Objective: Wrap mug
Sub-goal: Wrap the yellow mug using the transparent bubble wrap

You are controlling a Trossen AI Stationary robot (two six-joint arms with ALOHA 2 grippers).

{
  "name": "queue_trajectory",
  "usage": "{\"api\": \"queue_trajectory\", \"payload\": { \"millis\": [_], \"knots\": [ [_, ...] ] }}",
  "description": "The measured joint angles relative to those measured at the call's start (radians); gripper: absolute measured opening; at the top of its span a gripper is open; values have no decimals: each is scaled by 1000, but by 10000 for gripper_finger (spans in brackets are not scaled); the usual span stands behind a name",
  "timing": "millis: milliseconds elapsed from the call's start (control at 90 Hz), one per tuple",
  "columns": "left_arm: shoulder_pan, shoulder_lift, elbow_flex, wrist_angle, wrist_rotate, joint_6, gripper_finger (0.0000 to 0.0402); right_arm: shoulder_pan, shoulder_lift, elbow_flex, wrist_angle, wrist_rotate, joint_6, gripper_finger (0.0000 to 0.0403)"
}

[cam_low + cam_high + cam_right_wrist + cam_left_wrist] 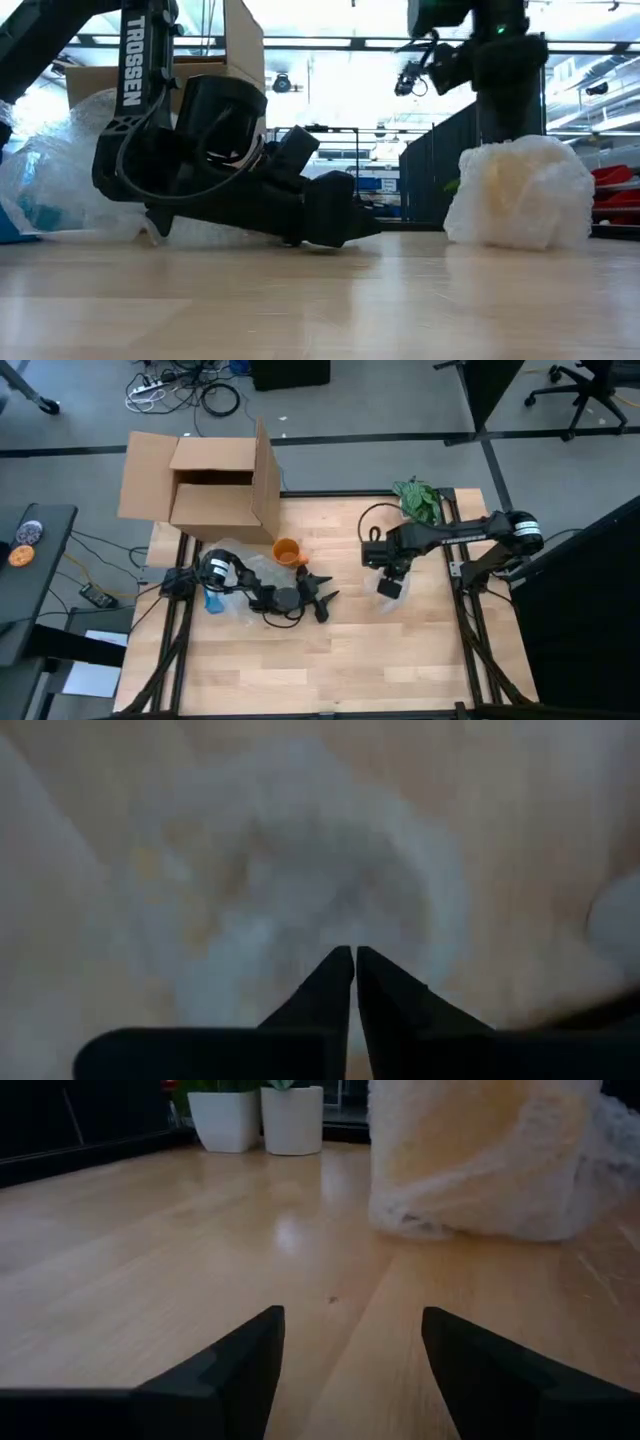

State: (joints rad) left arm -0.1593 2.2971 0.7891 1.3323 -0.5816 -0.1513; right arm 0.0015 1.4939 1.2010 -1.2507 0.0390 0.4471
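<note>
Nearest, around mid-bench: left hand [322, 600], lying low on the wood, fingers [235, 1365] spread wide, holding nothing, pointing toward the right edge. Just beyond its tips, toward the right edge: wrapped bundle [520, 190], white and crinkled with a yellowish core, resting on the bench. Directly over that bundle: right hand [354, 955], reaching in from the right edge, fingers pressed together with nothing between them; cannot tell whether touching the wrap. Behind the left arm, toward the left edge: loose bubble wrap [238, 572], crumpled, with something blue [212, 601] beside it. Slightly farther, left of centre: orange mug [286, 550], bare, at the edge of the loose wrap. At the far-left corner: cardboard box [212, 482], flaps open. At the far-right corner: green plant [418, 500].
</note>
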Motion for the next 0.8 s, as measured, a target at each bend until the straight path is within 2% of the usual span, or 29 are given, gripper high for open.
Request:
{"api": "queue_trajectory", "payload": {
  "millis": [144,300,422,589,800],
  "knots": [
    [0,0,0,2,0,-2,223,34,-4,-56,70,-29,28,0],
    [0,0,0,7,1,-2,223,49,-9,-202,299,-76,54,0],
    [0,0,0,8,2,-2,223,45,-18,-308,421,-72,84,0],
    [0,0,1,9,2,-2,223,42,-20,-315,389,-41,85,0],
    [0,0,2,10,2,-2,223,42,-70,-154,211,11,73,0]
  ]
}}
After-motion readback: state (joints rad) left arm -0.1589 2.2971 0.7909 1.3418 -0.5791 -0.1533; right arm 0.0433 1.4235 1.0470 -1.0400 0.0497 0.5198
